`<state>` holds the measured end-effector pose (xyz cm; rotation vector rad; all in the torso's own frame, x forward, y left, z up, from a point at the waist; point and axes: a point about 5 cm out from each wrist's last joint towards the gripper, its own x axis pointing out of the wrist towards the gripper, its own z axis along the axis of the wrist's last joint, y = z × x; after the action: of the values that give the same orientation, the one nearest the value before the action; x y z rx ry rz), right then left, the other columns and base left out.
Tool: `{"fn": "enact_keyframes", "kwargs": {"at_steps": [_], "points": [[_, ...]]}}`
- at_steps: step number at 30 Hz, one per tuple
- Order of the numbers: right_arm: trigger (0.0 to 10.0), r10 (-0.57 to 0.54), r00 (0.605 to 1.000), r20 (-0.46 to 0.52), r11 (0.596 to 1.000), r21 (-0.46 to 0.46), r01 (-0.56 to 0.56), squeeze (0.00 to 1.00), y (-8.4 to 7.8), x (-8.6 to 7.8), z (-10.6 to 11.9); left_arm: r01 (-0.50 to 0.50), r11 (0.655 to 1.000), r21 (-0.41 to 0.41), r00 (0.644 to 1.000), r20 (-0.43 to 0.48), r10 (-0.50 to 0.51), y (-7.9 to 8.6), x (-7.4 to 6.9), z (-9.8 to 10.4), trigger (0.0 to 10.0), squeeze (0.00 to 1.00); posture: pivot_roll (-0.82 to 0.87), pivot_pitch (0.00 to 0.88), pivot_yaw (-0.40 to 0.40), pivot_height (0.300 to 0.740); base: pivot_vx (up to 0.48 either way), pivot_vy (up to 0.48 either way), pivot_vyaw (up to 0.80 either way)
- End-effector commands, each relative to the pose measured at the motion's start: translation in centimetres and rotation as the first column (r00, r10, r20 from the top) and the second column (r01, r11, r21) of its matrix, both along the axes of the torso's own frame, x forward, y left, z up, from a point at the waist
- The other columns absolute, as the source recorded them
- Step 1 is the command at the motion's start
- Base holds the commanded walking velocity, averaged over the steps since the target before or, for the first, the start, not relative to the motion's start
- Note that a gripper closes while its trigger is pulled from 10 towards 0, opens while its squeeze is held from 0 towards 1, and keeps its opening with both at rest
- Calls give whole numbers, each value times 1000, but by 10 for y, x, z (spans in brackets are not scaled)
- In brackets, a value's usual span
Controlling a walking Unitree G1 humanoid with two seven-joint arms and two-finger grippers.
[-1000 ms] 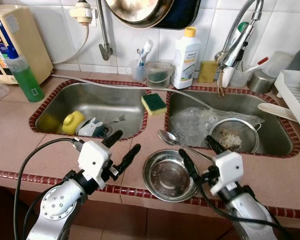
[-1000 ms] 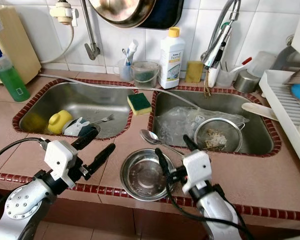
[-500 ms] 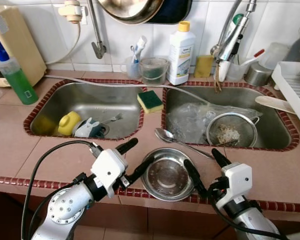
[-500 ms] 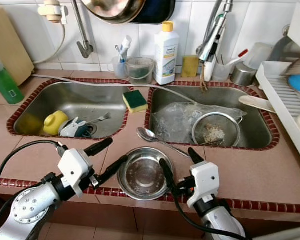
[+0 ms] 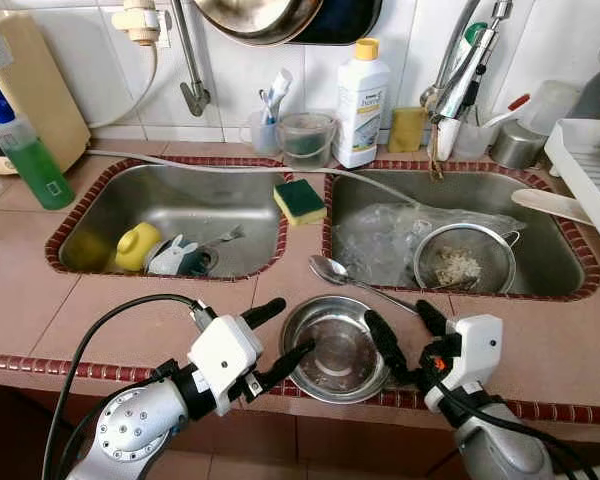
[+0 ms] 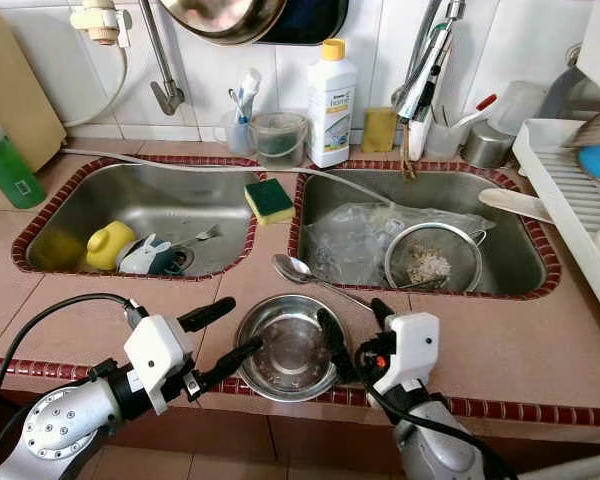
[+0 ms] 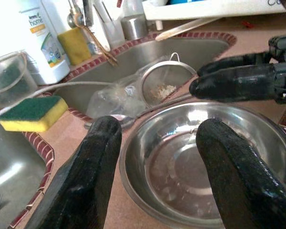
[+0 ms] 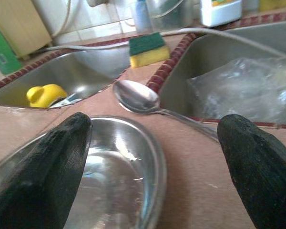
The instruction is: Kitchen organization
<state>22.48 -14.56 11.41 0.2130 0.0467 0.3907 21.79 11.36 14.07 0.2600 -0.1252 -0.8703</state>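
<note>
Tiled counter, pinkish, double sink set into it. We note the steel bowl [image 5: 333, 347] at the counter's front edge, in front of the two basins. Left gripper [image 5: 277, 335] at its left rim, fingers spread, one over the rim and one outside it, nothing held. Right gripper [image 5: 404, 335] at the bowl's right rim, fingers also parted and empty (one over the bowl's edge, the other over bare tile). Spoon [image 5: 332, 271] lies just behind the bowl. Green-and-yellow sponge [image 5: 301, 200] sits on the divider farther back. Strainer [image 5: 464, 262] and clear plastic in the right basin; yellow cup [image 5: 140, 245] and fork in the left. White detergent bottle [image 5: 363, 102] stands against the wall tiles.
</note>
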Motion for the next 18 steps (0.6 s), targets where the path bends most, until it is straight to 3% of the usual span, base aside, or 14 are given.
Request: {"fn": "enact_keyframes", "kwargs": {"at_steps": [1, 6, 18], "points": [[10000, 34, 999, 10, 999, 28, -35, 0, 4, 0, 8, -9, 1000, 0, 1000, 21, 9, 1, 0, 5, 10000, 0, -108, 75, 42, 740, 0, 0, 0], [10000, 38, 999, -15, 999, 36, -38, 0, 6, 9, 14, -13, 1000, -20, 1000, 28, 13, -3, 0, 8, 10000, 0, -103, 66, 34, 740, 0, 0, 0], [10000, 53, 994, -97, 996, 72, -46, 0, 7, 11, 16, -25, 999, -45, 999, 33, 27, -5, 1, 12, 10000, 0, -104, 69, 33, 740, 0, 0, 0]]}}
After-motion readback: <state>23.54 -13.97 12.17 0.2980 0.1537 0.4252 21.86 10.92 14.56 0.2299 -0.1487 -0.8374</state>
